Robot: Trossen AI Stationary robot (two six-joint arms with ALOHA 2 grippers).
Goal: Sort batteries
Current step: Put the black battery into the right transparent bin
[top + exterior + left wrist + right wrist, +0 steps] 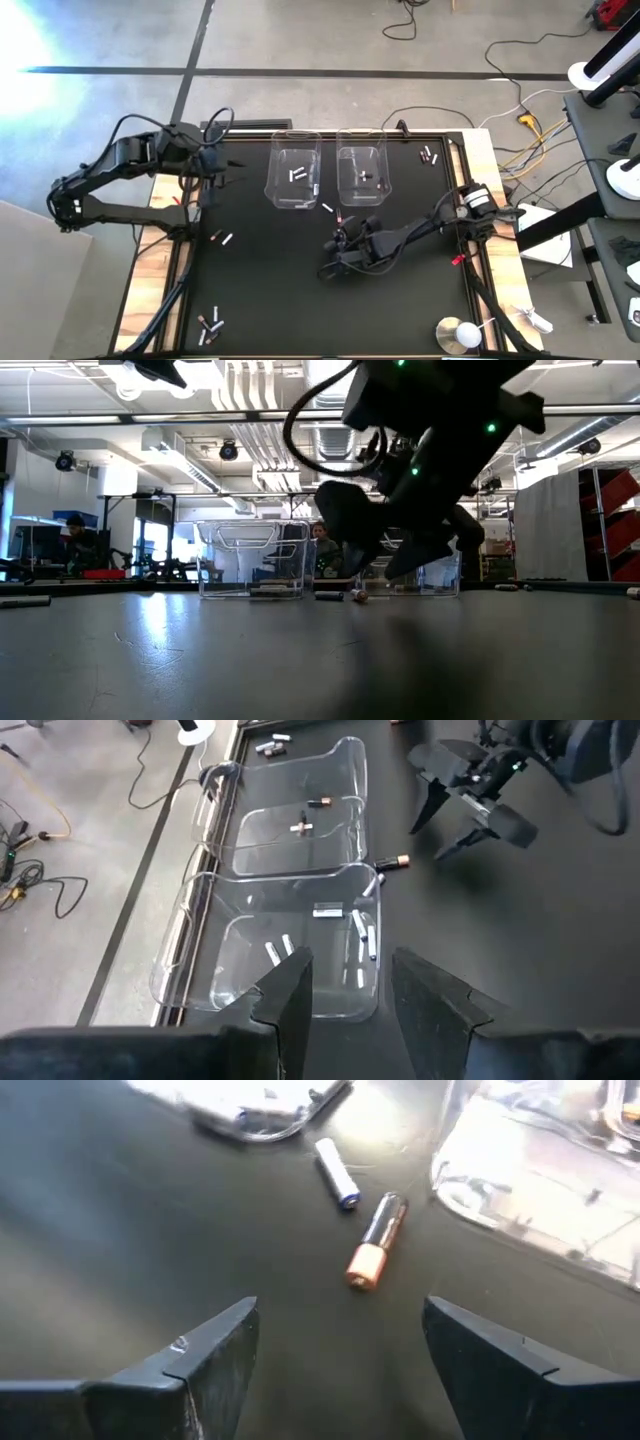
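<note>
The right pincer (340, 1350) hangs wide open and empty over a copper-ended battery (376, 1240) and a white battery (336, 1172) lying just in front of the two clear bins (294, 180). A few batteries already sit inside the bins, but more are scattered across the black surface (300, 290), so most sorting is left. The left pincer (350, 990) waits partly open and empty by the bins.

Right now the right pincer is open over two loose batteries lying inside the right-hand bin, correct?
Not quite. The right wrist view shows the right pincer open, but the white battery and the dark copper-ended battery lie on the black table, outside the bin.
</note>
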